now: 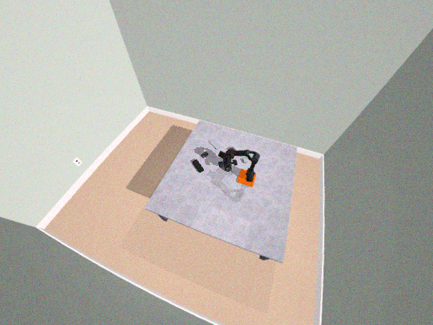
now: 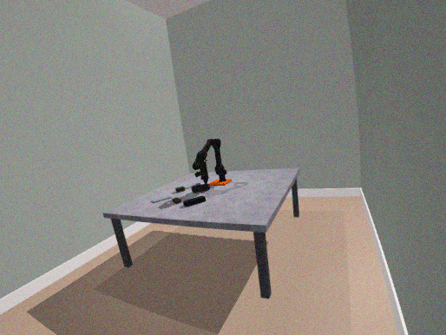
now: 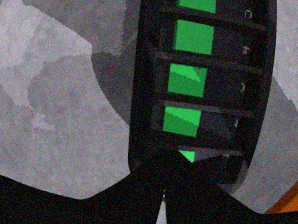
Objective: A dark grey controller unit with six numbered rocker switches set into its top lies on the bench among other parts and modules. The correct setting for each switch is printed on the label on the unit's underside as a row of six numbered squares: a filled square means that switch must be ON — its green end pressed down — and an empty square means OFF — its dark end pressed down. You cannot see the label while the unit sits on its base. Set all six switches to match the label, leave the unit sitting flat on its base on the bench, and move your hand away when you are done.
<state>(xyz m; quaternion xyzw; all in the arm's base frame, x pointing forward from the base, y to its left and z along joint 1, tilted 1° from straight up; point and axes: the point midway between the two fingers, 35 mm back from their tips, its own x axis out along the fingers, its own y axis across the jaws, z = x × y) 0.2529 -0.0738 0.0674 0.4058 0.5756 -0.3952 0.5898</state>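
Relative to the controller unit (image 2: 200, 188) (image 3: 195, 85) on the bench (image 1: 219, 215) (image 2: 243, 208): orange base plate (image 1: 241, 180) (image 2: 228, 182) nearby; black block (image 1: 197, 165) (image 2: 194, 201) apart. Arm (image 1: 254, 157) (image 2: 218, 145) arches high, reaching down; gripper (image 2: 206, 182) (image 3: 166, 157) at the unit's end, jaws closed, empty, hiding part of one rocker.

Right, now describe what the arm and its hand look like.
The arm is black all along, a chain of slim links with chunkier, rounded joints. Its hand is black too; up close, its two fingers show as dark, sloping wedges. No marking or loose cable can be made out at this size.
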